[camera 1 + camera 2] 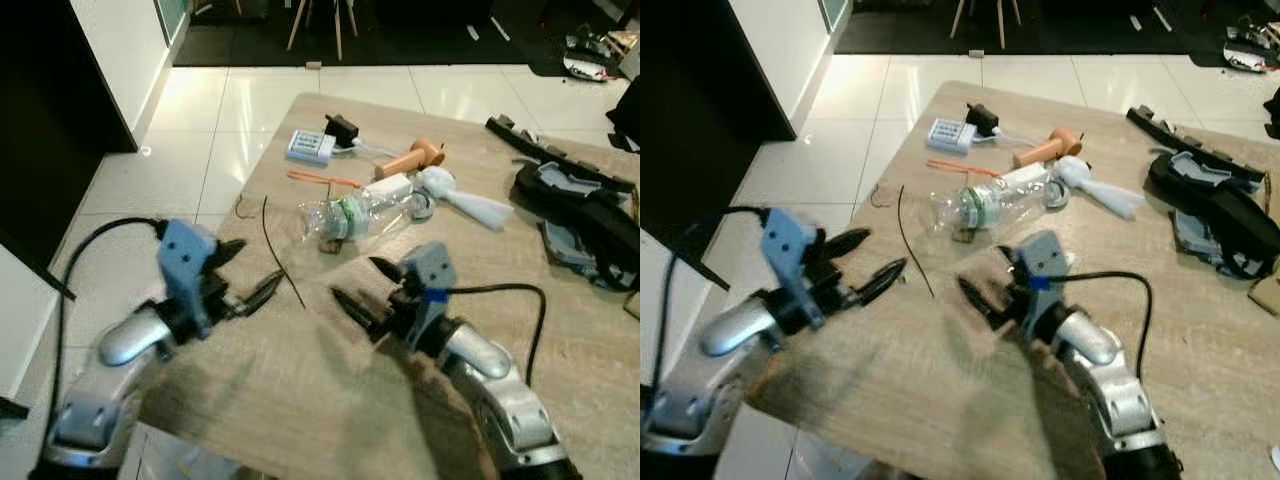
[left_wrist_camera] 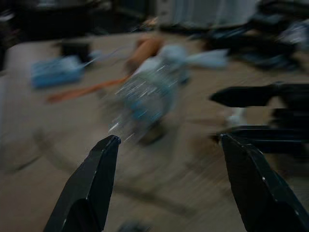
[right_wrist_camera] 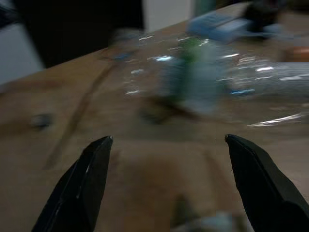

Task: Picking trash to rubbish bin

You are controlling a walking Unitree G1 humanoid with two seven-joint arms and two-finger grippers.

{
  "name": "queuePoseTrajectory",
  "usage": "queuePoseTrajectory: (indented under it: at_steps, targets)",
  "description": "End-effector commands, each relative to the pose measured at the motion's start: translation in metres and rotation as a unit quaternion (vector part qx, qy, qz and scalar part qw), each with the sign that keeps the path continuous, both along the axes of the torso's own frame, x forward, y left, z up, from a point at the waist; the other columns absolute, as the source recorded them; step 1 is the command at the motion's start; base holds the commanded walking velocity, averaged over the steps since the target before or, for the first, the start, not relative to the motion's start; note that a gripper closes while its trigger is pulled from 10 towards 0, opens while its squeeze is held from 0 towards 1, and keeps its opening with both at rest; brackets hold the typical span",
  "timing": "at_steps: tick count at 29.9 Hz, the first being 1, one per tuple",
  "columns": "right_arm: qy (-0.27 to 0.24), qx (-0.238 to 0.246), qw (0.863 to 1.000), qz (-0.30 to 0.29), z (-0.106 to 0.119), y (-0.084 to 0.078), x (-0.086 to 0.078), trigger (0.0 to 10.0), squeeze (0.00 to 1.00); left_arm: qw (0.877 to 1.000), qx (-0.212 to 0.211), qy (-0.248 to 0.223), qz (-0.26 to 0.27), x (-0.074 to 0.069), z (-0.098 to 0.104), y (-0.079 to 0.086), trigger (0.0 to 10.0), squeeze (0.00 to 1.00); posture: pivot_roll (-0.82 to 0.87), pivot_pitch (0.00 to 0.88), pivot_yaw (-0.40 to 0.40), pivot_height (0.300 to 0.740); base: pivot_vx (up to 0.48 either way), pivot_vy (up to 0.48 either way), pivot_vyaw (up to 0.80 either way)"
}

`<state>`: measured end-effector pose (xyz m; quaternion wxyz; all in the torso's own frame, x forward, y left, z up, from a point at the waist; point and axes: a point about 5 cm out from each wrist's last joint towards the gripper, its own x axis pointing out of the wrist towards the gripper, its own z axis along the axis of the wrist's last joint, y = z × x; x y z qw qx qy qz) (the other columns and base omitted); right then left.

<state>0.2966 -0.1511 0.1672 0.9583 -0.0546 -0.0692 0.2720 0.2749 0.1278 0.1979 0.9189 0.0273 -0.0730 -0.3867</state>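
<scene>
A clear plastic bottle (image 1: 362, 213) with a green label lies on its side near the middle of the wooden table (image 1: 300, 390). My right gripper (image 1: 363, 284) hovers open just short of it, fingers pointing toward the bottle (image 3: 203, 77). My left gripper (image 1: 245, 272) is open over the table's left edge, beside a thin black wire (image 1: 280, 260); the bottle (image 2: 145, 96) lies blurred ahead of its fingers. Both grippers hold nothing.
Behind the bottle lie an orange strip (image 1: 322, 180), a blue-white box (image 1: 310, 147), an orange handle (image 1: 410, 160), a white crumpled piece (image 1: 470, 203). A dark bag (image 1: 585, 215) occupies the table's right side. White tiled floor (image 1: 200, 150) and a dark cabinet (image 1: 40, 120) are on the left.
</scene>
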Motion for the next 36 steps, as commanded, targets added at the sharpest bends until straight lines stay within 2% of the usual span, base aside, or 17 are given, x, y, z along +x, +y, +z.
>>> queuePoseTrajectory:
  at_steps: [1,3,5,8,9,11,12,16,20,25,26,28,29,36]
  targets:
    - [-0.007,-0.008,1.000,-0.015,-0.001,-0.004,0.000,10.0,1.00,0.999,-0.005,0.003,-0.031,-0.004,0.001,-0.010,10.0,0.00,0.02,0.207,0.045,0.740,0.000,0.000,0.00]
    - [-0.009,-0.011,1.000,-0.019,0.000,-0.005,0.000,10.0,1.00,0.999,-0.006,0.001,-0.040,-0.005,0.002,-0.013,10.0,0.00,0.02,0.207,0.045,0.740,0.000,0.000,0.00]
    - [-0.007,-0.045,0.998,-0.052,-0.005,-0.011,-0.001,10.0,1.00,0.997,-0.009,0.002,-0.070,-0.008,0.005,-0.021,10.0,0.00,0.01,0.210,0.049,0.740,0.000,0.000,0.00]
    - [-0.003,-0.041,0.997,-0.065,-0.008,-0.012,-0.002,10.0,1.00,0.997,-0.008,0.005,-0.078,-0.010,0.004,-0.024,10.0,0.00,0.01,0.210,0.049,0.740,0.000,0.000,0.00]
    - [0.003,-0.037,0.997,-0.067,-0.010,-0.013,-0.002,10.0,0.61,0.997,-0.008,0.005,-0.081,-0.010,0.005,-0.025,10.0,0.00,0.01,0.213,0.053,0.740,0.000,0.000,0.00]
    - [0.007,-0.035,0.997,-0.068,-0.012,-0.013,-0.002,10.0,0.61,0.996,-0.009,0.006,-0.083,-0.010,0.005,-0.026,10.0,0.00,0.01,0.213,0.053,0.740,0.000,0.000,0.00]
    - [0.016,-0.037,0.997,-0.069,-0.015,-0.014,-0.003,10.0,0.00,0.996,-0.009,0.006,-0.086,-0.010,0.005,-0.028,10.0,0.00,0.01,0.214,0.052,0.740,0.000,0.000,0.00]
    - [0.043,-0.044,0.996,-0.068,-0.024,-0.014,-0.004,10.0,0.00,0.996,-0.009,0.007,-0.088,-0.011,0.005,-0.029,10.0,0.00,0.01,0.214,0.052,0.740,0.000,0.000,0.00]
    - [0.129,-0.074,0.988,-0.051,-0.053,-0.015,-0.011,10.0,0.00,0.996,-0.007,0.009,-0.091,-0.011,0.005,-0.030,10.0,0.00,0.01,0.214,0.049,0.740,0.000,0.000,0.00]
    - [0.146,-0.071,0.985,-0.055,-0.058,-0.017,-0.012,10.0,0.00,0.996,-0.006,0.010,-0.090,-0.011,0.005,-0.029,10.0,0.00,0.01,0.215,0.047,0.740,0.000,0.000,0.00]
    - [0.162,-0.054,0.984,-0.058,-0.060,-0.018,-0.012,3.6,0.00,0.996,-0.006,0.010,-0.088,-0.011,0.004,-0.029,10.0,0.00,0.01,0.216,0.047,0.740,0.000,0.000,0.00]
    - [0.162,-0.054,0.984,-0.058,-0.060,-0.018,-0.012,3.6,0.00,0.996,-0.006,0.010,-0.088,-0.011,0.004,-0.029,10.0,0.00,0.01,0.216,0.047,0.740,0.000,0.000,0.00]
    - [0.167,-0.047,0.983,-0.060,-0.060,-0.018,-0.013,0.0,0.00,0.996,-0.005,0.011,-0.088,-0.011,0.004,-0.029,10.0,0.00,0.01,0.216,0.047,0.740,0.000,0.000,0.00]
    - [0.169,-0.034,0.983,-0.054,-0.058,-0.018,-0.012,0.0,0.00,0.997,-0.006,0.006,-0.080,-0.008,0.005,-0.028,10.0,0.00,0.01,0.214,0.048,0.740,0.000,0.000,0.00]
